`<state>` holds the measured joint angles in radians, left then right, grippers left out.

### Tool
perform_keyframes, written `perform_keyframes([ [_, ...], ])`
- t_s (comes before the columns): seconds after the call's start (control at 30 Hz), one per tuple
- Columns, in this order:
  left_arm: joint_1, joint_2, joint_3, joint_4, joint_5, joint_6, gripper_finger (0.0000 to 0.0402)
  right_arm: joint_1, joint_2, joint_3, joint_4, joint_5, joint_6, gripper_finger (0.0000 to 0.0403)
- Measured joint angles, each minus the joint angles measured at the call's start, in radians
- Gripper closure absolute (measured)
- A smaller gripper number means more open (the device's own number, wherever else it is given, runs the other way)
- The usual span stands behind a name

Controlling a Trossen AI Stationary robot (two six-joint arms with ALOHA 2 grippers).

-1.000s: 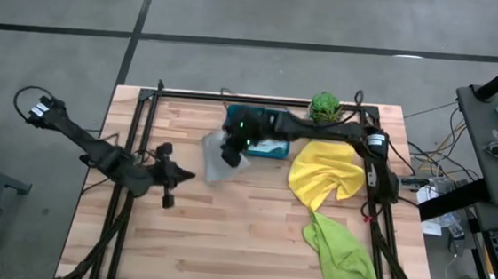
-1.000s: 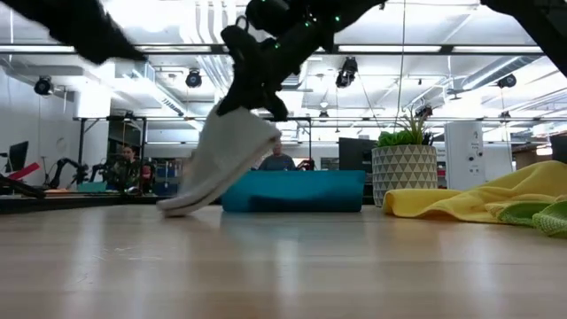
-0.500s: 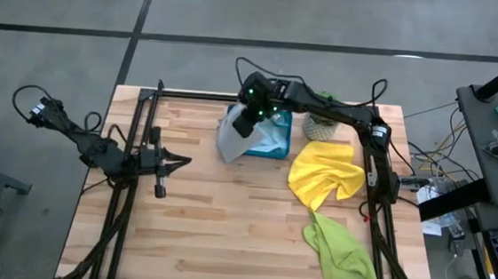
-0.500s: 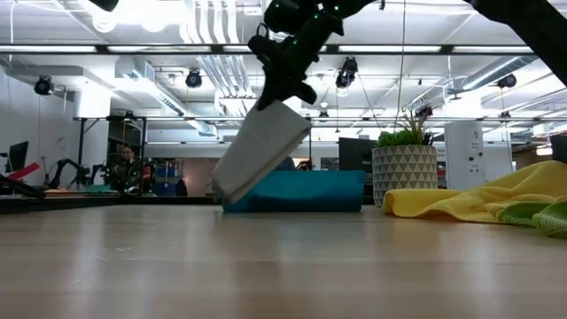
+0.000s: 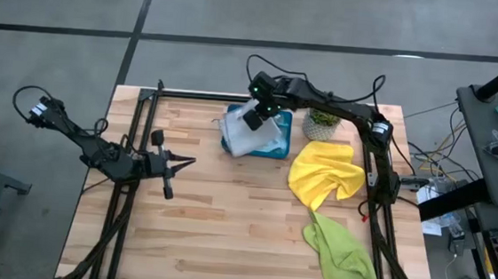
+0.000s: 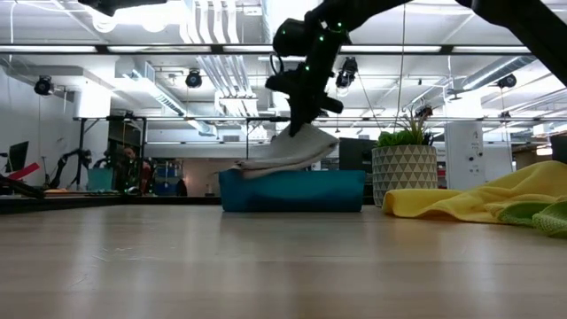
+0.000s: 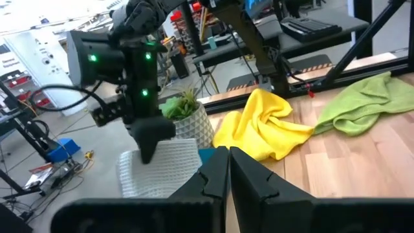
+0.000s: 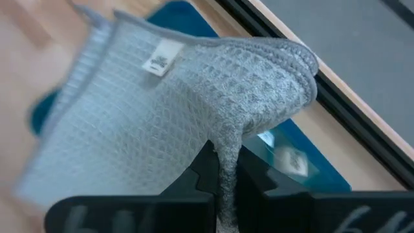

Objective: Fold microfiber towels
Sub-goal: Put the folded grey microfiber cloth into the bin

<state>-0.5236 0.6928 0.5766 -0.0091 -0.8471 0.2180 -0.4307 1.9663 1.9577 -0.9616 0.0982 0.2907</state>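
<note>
My right gripper (image 5: 256, 120) is over the teal tray (image 5: 277, 151) at the table's far middle, shut on a folded pale grey towel (image 5: 240, 135). The towel also shows in the right wrist view (image 8: 155, 97) and the low view (image 6: 288, 152). A light blue cloth (image 8: 284, 155) lies in the tray under it. A yellow towel (image 5: 322, 174) and a lime green towel (image 5: 340, 246) lie crumpled on the table's right side. My left gripper (image 5: 187, 162) is shut and empty over the table's left part, well clear of the towels. My right gripper pinches the folded grey towel between its two fingers, at a bunched part (image 8: 226, 139) near the towel's folded edge; several layers. The fingers come from above, pointing down. The towel lies almost level below them, its far end (image 6: 244, 167) on the tray's top.
A small potted plant (image 5: 322, 122) stands just right of the tray at the far edge. Black frame rails (image 5: 132, 148) run along the table's left, far and right sides. Bare wood (image 5: 224, 227) lies in the near middle.
My right gripper has carried the grey towel toward the far edge and to the right, from beside the tray to over it. The towel, which hung steeply with its lower end toward the table, now lies nearly level on top of the tray.
</note>
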Motion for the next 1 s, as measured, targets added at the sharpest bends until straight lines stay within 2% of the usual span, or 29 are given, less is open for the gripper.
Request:
perform_keyframes([
  [0.5, 0.000, -0.001, -0.002, 0.001, 0.000, 0.001, 0.0400, 0.024, 0.001, -0.159, -0.027, 0.165, 0.164, 0.0390],
  [0.87, 0.000, -0.001, -0.010, 0.000, 0.000, 0.008, 0.0400, 0.045, 0.001, -0.142, -0.061, 0.141, 0.211, 0.0388],
  [1.0, 0.000, 0.000, -0.010, 0.000, 0.000, 0.008, 0.0400, 0.044, 0.001, -0.104, -0.081, 0.141, 0.210, 0.0358],
])
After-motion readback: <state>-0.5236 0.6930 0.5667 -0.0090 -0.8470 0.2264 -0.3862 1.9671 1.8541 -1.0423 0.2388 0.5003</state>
